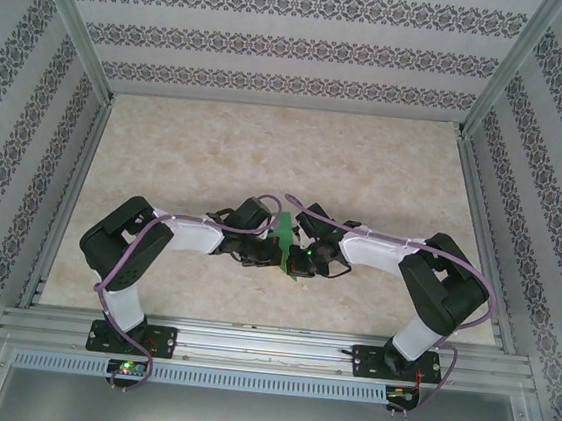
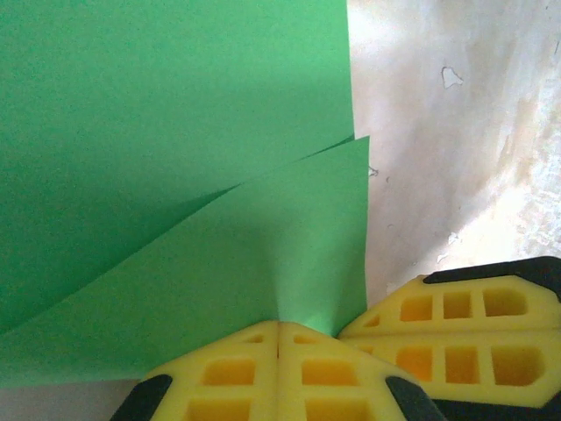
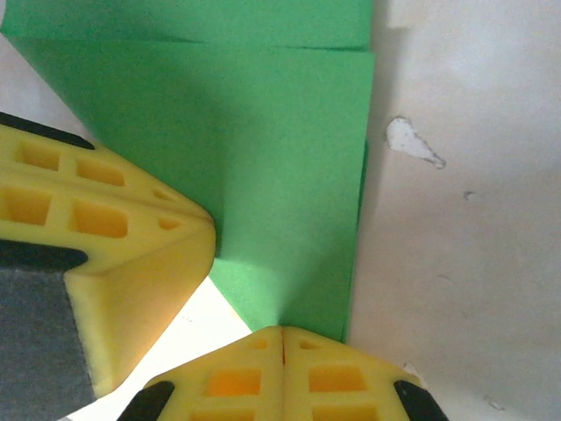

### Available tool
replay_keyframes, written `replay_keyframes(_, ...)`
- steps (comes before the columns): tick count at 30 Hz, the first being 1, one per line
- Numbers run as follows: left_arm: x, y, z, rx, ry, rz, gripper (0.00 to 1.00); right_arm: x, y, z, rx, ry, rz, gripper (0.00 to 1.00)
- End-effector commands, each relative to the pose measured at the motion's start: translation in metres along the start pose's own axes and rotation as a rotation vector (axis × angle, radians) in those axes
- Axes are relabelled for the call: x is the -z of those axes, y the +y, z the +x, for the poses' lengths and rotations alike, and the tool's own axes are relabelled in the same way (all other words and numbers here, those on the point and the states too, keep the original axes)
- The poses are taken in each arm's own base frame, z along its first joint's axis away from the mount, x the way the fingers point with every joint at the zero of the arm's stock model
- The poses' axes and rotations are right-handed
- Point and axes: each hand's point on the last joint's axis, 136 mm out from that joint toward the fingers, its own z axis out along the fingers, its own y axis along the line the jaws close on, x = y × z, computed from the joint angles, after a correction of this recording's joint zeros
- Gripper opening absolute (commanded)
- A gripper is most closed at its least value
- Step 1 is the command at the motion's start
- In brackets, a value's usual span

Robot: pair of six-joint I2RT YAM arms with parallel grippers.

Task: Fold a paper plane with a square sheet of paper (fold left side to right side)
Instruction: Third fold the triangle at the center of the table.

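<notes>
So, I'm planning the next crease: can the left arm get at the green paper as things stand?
Yes, it seems so: the left gripper is shut on the green paper at its edge, with the right gripper pinching close beside it and nothing between.

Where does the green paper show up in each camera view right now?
Top external: the green paper is a narrow strip near the middle of the beige marbled tabletop.
Left wrist: it covers the upper left, pinched by the left hand at bottom centre.
Right wrist: upper centre, pinched by the right hand at bottom centre.
Shared landmark: the tabletop, lying right of the paper's straight edge in both wrist views.
</notes>
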Motion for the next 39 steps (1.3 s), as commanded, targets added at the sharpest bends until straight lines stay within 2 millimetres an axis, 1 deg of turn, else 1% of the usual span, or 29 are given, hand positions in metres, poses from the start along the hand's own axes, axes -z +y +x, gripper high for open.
replay_keyframes(1, 0.008, 0.059, -0.006, 0.069, -0.034, -0.185, 0.00, -0.011, -0.050, 0.029, -0.043, 0.089, 0.212, 0.00)
replay_keyframes(6, 0.019, 0.078, -0.019, 0.098, -0.064, -0.202, 0.00, -0.011, -0.050, 0.030, -0.043, 0.093, 0.214, 0.00)
replay_keyframes(14, 0.037, 0.100, -0.042, 0.138, -0.112, -0.204, 0.00, -0.012, -0.050, 0.031, -0.044, 0.101, 0.212, 0.00)
replay_keyframes(16, 0.041, 0.105, -0.044, 0.144, -0.120, -0.207, 0.00, -0.012, -0.049, 0.031, -0.043, 0.102, 0.210, 0.00)
replay_keyframes(21, 0.052, 0.125, -0.040, 0.177, -0.133, -0.235, 0.00, -0.011, -0.045, 0.029, -0.038, 0.100, 0.196, 0.00)
replay_keyframes(23, 0.057, 0.129, -0.042, 0.186, -0.146, -0.230, 0.00, -0.010, -0.043, 0.027, -0.034, 0.097, 0.188, 0.00)
replay_keyframes(26, 0.065, 0.125, -0.048, 0.178, -0.166, -0.216, 0.00, -0.008, -0.036, 0.022, -0.026, 0.085, 0.162, 0.00)
replay_keyframes(31, 0.078, 0.103, -0.061, 0.139, -0.194, -0.161, 0.01, -0.004, -0.017, 0.010, -0.005, 0.058, 0.101, 0.00)
replay_keyframes(34, 0.083, 0.097, -0.064, 0.122, -0.202, -0.154, 0.01, 0.000, -0.007, 0.004, 0.007, 0.039, 0.067, 0.00)
replay_keyframes(37, 0.096, 0.084, -0.068, 0.096, -0.242, -0.125, 0.02, 0.014, 0.010, -0.010, 0.034, -0.023, 0.000, 0.00)
replay_keyframes(39, 0.104, 0.074, -0.070, 0.085, -0.266, -0.099, 0.06, 0.027, 0.020, -0.020, 0.062, -0.079, -0.038, 0.08)
